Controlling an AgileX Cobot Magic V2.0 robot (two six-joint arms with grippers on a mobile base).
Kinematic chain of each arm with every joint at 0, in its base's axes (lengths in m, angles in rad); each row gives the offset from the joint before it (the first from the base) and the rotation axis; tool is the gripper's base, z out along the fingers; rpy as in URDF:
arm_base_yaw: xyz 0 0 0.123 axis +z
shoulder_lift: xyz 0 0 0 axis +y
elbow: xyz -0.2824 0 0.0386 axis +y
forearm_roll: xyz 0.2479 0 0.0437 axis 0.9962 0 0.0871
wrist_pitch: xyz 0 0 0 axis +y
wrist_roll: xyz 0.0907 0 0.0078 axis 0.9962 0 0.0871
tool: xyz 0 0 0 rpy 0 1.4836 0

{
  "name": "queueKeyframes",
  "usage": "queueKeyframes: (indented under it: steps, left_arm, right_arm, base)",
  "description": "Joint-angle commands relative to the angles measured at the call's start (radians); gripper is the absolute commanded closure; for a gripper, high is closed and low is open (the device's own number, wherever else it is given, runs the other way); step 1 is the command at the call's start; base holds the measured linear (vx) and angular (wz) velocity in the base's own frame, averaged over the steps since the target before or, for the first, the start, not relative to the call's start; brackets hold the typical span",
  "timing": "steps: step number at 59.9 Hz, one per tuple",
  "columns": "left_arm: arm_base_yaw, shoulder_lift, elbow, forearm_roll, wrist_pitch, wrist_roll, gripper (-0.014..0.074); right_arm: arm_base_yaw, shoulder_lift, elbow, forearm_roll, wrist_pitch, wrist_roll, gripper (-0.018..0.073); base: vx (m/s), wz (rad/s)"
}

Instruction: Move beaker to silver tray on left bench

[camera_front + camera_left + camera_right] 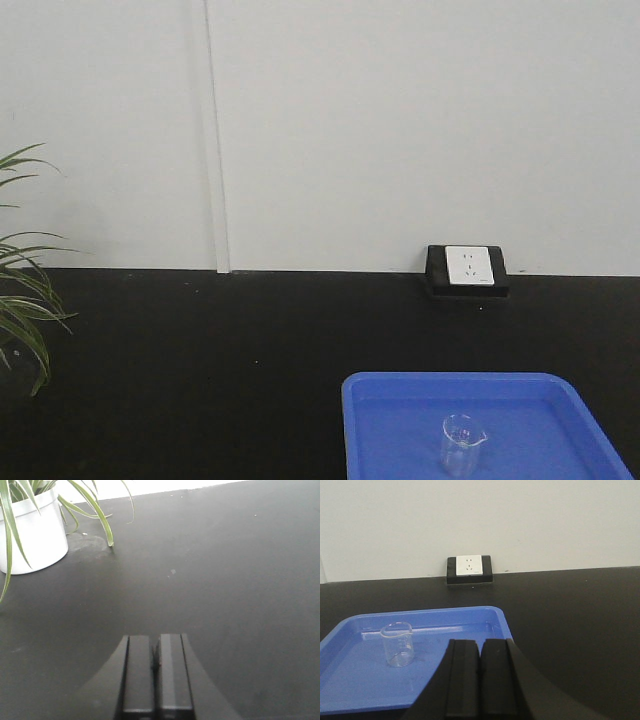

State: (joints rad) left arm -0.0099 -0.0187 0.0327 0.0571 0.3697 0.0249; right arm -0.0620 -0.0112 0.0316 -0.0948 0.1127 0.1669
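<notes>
Zero progress: beaker [397, 644] sits ungrasped in blue tray [350, 680]; left gripper [155, 641] and right gripper [480, 644] closed tight, empty.

There is one beaker [462, 444], clear glass, standing inside the one blue tray [560, 405]. One wall socket [468, 267] sits behind the blue tray. One plant [20, 310], in one white pot [32, 535], stands well to the left of the blue tray. One black bench [200, 350] bears all of these. There are two grippers, the left gripper [156, 675] and the right gripper [480, 680], each with two dark fingers.
</notes>
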Motion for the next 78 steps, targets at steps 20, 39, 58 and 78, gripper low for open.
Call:
queueKeyframes:
  steps: [20, 39, 58, 78]
  left_arm:
    - [-0.005, -0.007, 0.020, -0.003, -0.076, -0.002, 0.0595]
    - [-0.005, -0.007, 0.020, -0.003, -0.076, -0.002, 0.0595]
    - [-0.005, -0.007, 0.020, -0.003, -0.076, -0.002, 0.0595]
    - [-0.005, -0.007, 0.020, -0.003, -0.076, -0.002, 0.0595]
  right_arm:
    - [0.001, -0.012, 0.005, -0.003, -0.078, -0.005, 0.0571]
    - [0.001, -0.012, 0.005, -0.003, -0.095, -0.005, 0.0571]
    - [0.001, 0.047, -0.079, 0.018, -0.191, 0.073, 0.0571]
    - [0.001, 0.378, -0.244, -0.036, -0.226, 0.070, 0.0566]
  base:
    - [0.00, 0.00]
    - [0.00, 0.00]
    - [0.00, 0.00]
    - [0.00, 0.00]
